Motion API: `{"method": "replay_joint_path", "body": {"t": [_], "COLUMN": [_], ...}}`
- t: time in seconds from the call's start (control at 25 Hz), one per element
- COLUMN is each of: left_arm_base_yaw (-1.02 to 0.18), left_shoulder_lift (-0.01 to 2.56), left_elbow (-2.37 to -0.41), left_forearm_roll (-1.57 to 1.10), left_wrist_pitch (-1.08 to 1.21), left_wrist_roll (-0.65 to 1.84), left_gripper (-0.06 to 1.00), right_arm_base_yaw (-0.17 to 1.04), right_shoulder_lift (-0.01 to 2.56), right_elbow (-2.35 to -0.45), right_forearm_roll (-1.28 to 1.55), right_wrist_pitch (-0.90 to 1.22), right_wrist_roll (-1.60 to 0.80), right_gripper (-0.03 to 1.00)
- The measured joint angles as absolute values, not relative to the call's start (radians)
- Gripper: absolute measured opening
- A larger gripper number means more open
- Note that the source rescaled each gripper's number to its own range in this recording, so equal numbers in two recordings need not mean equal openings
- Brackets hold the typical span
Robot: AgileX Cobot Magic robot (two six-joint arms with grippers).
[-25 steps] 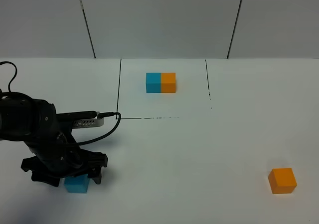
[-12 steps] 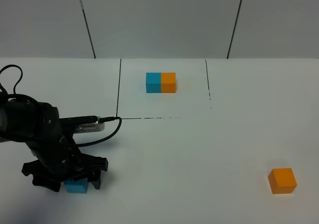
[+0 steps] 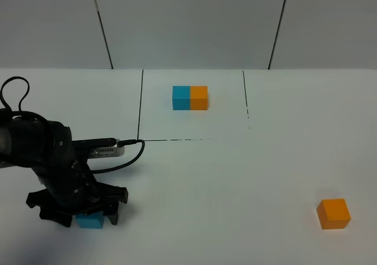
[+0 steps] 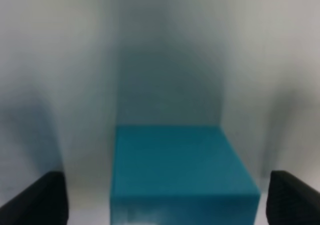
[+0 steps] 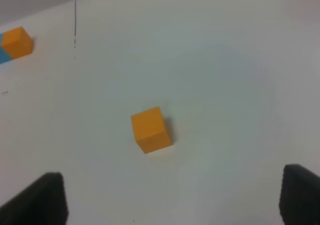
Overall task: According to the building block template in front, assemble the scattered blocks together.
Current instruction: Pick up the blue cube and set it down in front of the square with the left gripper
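At the near left edge of the white, smooth counter, the sky-blue cube of the scattered blocks is found standing flat. It is a plain matte block with sharp edges and flat faces, and no outline is drawn around it. The left end effector, a black and bulky assembly, is lowered over it. In the left wrist view the cube is seen between the two dark fingers; a strip of counter is left visible on each side, so the jaws are spread and nothing is gripped. A black cable is looped from the arm across the counter.

At the near right, well apart from the blue one, the orange cube is seen alone, of the same size and the same matte finish. In the right wrist view it is seen from above, beyond the right end effector, whose fingers are held wide apart with nothing between them.

Farther back, near the middle, the building block template is placed: a blue and an orange cube joined side by side as one short bar, blue on the left. It is enclosed by a thin black-lined square, partly broken along its near side.

Behind the counter, a pale grey panelled wall is divided by dark seams.
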State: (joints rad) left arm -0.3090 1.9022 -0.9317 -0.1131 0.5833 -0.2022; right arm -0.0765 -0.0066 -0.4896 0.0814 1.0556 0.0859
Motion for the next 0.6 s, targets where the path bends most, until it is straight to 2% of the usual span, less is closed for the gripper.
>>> {"method": "replay_joint_path", "body": {"t": [0.16, 0.28, 0.44, 0.6], "left_arm_base_yaw": [-0.309, -0.309, -0.309, -0.308], "left_shoulder_lift": [1.908, 1.908, 1.909, 1.909], "left_elbow": [-0.937, -0.938, -0.938, -0.938], "left_forearm_roll": [-0.110, -0.107, -0.088, -0.074], "left_wrist_pitch": [0.591, 0.593, 0.600, 0.610], "left_wrist_roll": [-0.206, -0.206, -0.208, -0.208], "left_gripper": [0.68, 0.63, 0.46, 0.22], "right_arm_base_yaw": [-0.077, -0.077, -0.077, -0.077], "right_shoulder_lift": [-0.007, -0.007, -0.007, -0.007], "right_elbow": [-0.490, -0.490, -0.490, -0.490], "right_forearm_roll": [0.081, 0.081, 0.081, 0.081], "right_wrist_pitch": [1.056, 1.056, 1.056, 1.056], "right_wrist_roll": [0.086, 0.086, 0.086, 0.086], "right_gripper": [0.71, 0.71, 0.71, 0.71]}}
